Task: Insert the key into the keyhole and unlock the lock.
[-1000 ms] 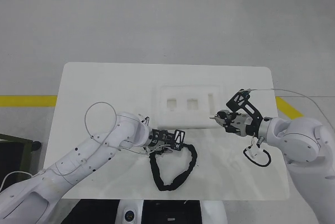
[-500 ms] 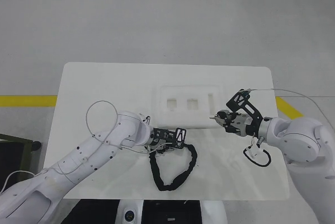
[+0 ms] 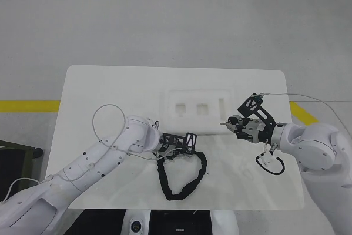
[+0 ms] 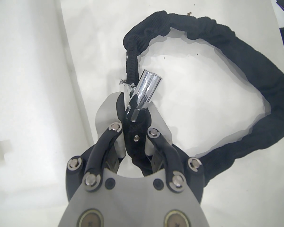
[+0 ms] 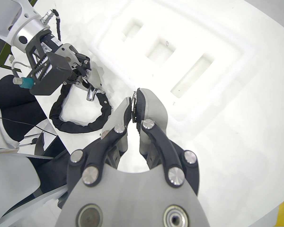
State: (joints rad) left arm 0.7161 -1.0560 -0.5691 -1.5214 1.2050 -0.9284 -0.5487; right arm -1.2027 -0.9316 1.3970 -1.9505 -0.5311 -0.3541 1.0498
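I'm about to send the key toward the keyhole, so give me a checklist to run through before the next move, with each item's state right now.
1. Left end effector shut on the lock: ok.
2. Right end effector pinching the key: ok.
3. Chrome cylinder sticks out past the fingers: ok.
4. Keyhole turned toward the key: cannot tell, the cylinder's end face is not visible.
5. Key close to the cylinder and lined up with it: not ok, they are well apart.
6. Chain out of the key's way: cannot tell, one stretch sits right beside the cylinder.
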